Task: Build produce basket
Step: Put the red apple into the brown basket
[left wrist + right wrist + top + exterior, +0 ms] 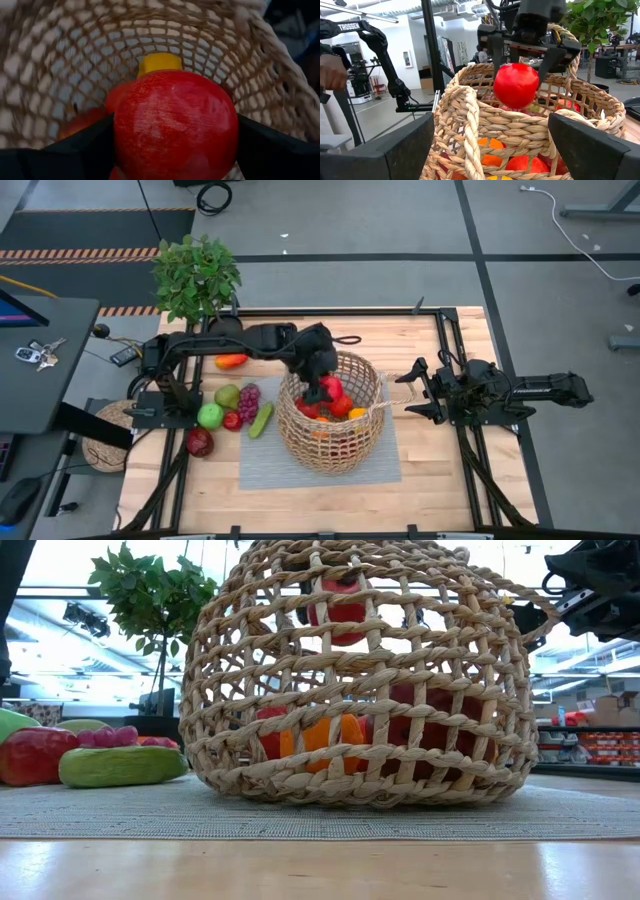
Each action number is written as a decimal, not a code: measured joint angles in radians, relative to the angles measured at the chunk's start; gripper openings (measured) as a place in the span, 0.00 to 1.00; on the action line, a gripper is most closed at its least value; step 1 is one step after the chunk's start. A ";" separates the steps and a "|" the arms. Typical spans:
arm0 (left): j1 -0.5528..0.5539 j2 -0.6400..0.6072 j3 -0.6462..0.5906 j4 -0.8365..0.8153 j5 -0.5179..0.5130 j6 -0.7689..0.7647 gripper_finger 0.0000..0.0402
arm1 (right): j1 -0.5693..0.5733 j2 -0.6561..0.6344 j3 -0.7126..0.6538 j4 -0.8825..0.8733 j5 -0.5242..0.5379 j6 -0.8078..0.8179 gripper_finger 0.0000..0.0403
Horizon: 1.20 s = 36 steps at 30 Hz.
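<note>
The tan wicker basket stands on a grey mat, with red, orange and yellow produce inside. My left gripper is over the basket's mouth, shut on a red apple at about rim height. My right gripper is open and level just right of the basket. Its fingers stand on either side of the basket's loop handle, and I see no touch. On the mat's left lie a pear, grapes, a green apple, a cucumber and a red apple. My left gripper pinches the red apple between its two fingers, one on each side of the apple's upper half. The fingers come from above, pointing down. The apple hangs clear of the produce below, inside the basket's mouth; it also shows in the left wrist view.
A leafy potted plant stands at the table's far left corner. An orange-red pepper lies under the left arm. The grey mat has bare room near the front edge. A person's hand shows in the room beyond.
</note>
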<state>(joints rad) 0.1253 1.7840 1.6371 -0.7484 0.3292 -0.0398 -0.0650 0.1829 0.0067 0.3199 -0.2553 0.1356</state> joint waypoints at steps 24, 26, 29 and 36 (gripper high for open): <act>-0.114 -0.050 -0.001 0.089 -0.489 0.608 0.83 | 0.000 0.000 0.000 0.001 0.000 0.000 0.98; -0.112 -0.071 0.000 0.115 -0.491 0.588 0.83 | 0.000 0.000 0.000 -0.003 0.000 0.000 0.98; -0.111 -0.099 0.000 0.089 -0.487 0.552 0.83 | 0.000 0.000 0.000 0.002 0.000 0.003 0.98; -0.125 -0.131 0.000 0.073 -0.467 0.515 0.83 | -0.036 0.001 0.062 0.077 0.266 -0.062 0.98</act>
<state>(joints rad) 0.0007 1.6527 1.6371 -0.6755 -0.1380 0.4755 -0.1015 0.1844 0.0684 0.3965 0.0108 0.0739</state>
